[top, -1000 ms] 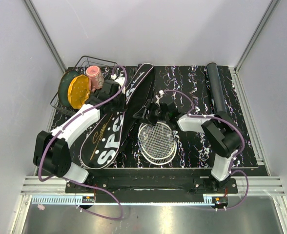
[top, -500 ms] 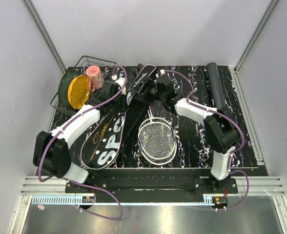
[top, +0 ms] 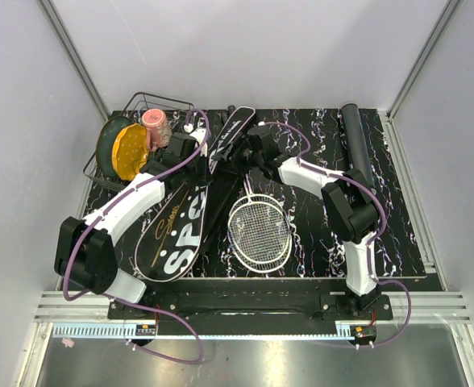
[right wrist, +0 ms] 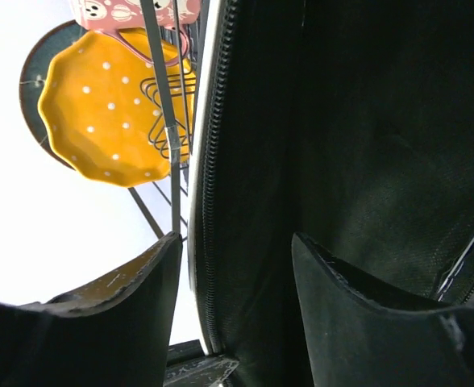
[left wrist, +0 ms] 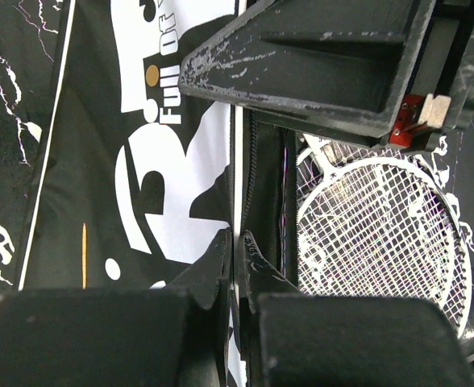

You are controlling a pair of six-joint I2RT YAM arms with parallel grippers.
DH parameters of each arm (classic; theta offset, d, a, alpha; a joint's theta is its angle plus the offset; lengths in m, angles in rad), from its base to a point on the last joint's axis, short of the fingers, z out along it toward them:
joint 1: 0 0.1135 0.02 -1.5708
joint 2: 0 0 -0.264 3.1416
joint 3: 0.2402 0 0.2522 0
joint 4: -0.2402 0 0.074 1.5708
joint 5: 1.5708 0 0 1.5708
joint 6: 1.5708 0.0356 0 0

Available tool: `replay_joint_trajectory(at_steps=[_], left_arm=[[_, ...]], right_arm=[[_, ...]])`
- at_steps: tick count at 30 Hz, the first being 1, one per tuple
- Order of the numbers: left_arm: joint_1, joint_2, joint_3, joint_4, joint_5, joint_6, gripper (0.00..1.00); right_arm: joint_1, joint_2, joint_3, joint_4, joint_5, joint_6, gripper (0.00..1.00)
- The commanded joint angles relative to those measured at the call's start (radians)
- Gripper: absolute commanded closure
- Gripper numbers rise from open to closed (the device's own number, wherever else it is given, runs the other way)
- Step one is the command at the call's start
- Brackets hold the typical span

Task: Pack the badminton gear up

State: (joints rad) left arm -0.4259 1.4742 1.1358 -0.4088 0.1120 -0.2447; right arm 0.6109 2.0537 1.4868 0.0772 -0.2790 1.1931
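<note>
The black bag (top: 176, 230) lettered "SPORT" lies on the left half of the table. My left gripper (top: 202, 155) is shut on its white-piped edge (left wrist: 239, 201) and holds that flap up. My right gripper (top: 239, 151) is open at the bag's narrow upper end, its jaws astride the zipper edge (right wrist: 214, 201) without closing on it. The racket's white-strung head (top: 259, 234) lies on the table right of the bag, and its shaft runs under the bag's raised edge. The head also shows in the left wrist view (left wrist: 382, 234). The black tube (top: 356, 145) lies at the far right. No shuttlecock is in view.
A wire basket (top: 152, 103) stands at the back left with a yellow plate (top: 130, 153), a green plate and a pink cup (top: 156, 127). The yellow plate (right wrist: 100, 113) and the basket's wires (right wrist: 168, 121) are close to my right gripper's left finger.
My right gripper has left the racket's throat and moved up and left to the bag's narrow end. The bag's flap has barely changed. The left arm has barely moved.
</note>
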Motion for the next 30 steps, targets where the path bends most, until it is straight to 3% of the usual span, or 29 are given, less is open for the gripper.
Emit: replay_joint_trajectory(at_steps=[1, 7, 11, 15, 19, 23, 27, 28, 29, 30], left_arm=[[0.001, -0.034, 0.012, 0.074, 0.009, -0.018, 1.00], [0.003, -0.037, 0.001, 0.088, 0.012, -0.015, 1.00], [0.001, -0.034, -0.001, 0.088, -0.009, -0.007, 1.00], [-0.001, -0.022, -0.001, 0.079, -0.073, 0.012, 0.80], [-0.014, 0.003, 0.009, 0.054, -0.109, 0.042, 0.59], [-0.034, 0.038, 0.018, 0.039, -0.182, 0.068, 0.51], [-0.039, 0.066, 0.041, 0.024, -0.239, 0.079, 0.57], [-0.039, 0.069, 0.044, 0.024, -0.242, 0.084, 0.64], [-0.039, 0.072, 0.050, 0.022, -0.245, 0.087, 0.86], [-0.036, 0.072, 0.051, 0.019, -0.248, 0.087, 0.95]], right_arm=[[0.018, -0.070, 0.012, -0.010, 0.041, -0.069, 0.36], [0.032, 0.017, 0.075, 0.039, -0.048, 0.025, 0.44], [0.035, 0.029, 0.105, 0.073, -0.086, 0.100, 0.67], [0.036, 0.016, 0.112, 0.065, -0.091, 0.163, 0.98], [0.036, -0.018, 0.090, 0.076, -0.074, 0.246, 1.00], [0.038, -0.033, 0.076, 0.082, -0.058, 0.284, 1.00], [0.046, -0.050, 0.058, 0.096, -0.055, 0.293, 1.00], [0.046, -0.052, 0.056, 0.102, -0.058, 0.287, 1.00], [0.046, -0.052, 0.050, 0.110, -0.069, 0.281, 0.97], [0.046, -0.052, 0.044, 0.127, -0.083, 0.270, 0.89]])
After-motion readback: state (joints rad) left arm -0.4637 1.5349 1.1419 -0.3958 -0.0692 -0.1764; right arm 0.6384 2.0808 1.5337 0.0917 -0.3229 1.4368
